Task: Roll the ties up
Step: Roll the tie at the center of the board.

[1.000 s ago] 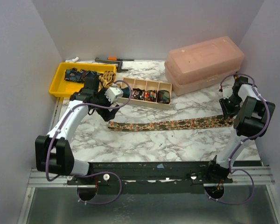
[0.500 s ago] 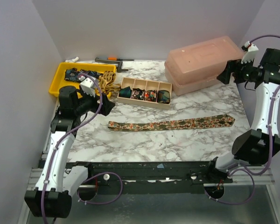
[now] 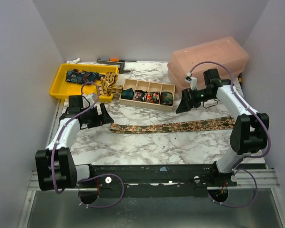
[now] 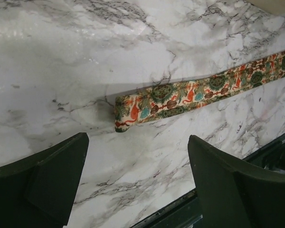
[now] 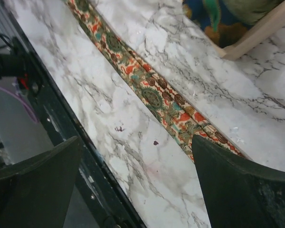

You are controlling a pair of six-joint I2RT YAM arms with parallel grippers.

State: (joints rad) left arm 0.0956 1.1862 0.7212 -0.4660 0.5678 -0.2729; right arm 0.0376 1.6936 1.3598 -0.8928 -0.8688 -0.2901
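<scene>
A long olive-brown patterned tie (image 3: 173,127) lies flat and unrolled across the marble table (image 3: 147,147). My left gripper (image 3: 104,116) hovers open just beside its narrow left end (image 4: 121,121), and nothing is between its fingers (image 4: 47,175). In the left wrist view the gripper (image 4: 137,142) is short of the tie (image 4: 180,97). My right gripper (image 3: 183,105) hangs open above the tie's right half (image 5: 152,92) with nothing in it (image 5: 135,142). Several rolled ties (image 3: 154,97) sit in a wooden divided box (image 3: 147,103). Dark blue ties (image 3: 83,76) and a tan tie (image 3: 109,84) lie in the yellow tray.
The yellow tray (image 3: 57,88) stands at the back left, a pink plastic lidded box (image 3: 209,61) at the back right. Small tools (image 3: 114,61) lie along the back wall. A black rail (image 3: 156,171) runs along the near table edge (image 5: 61,123).
My left arm swung away from the wooden box and came down at the tie's left end. My right arm lifted from the tie's right end and moved in toward the wooden box.
</scene>
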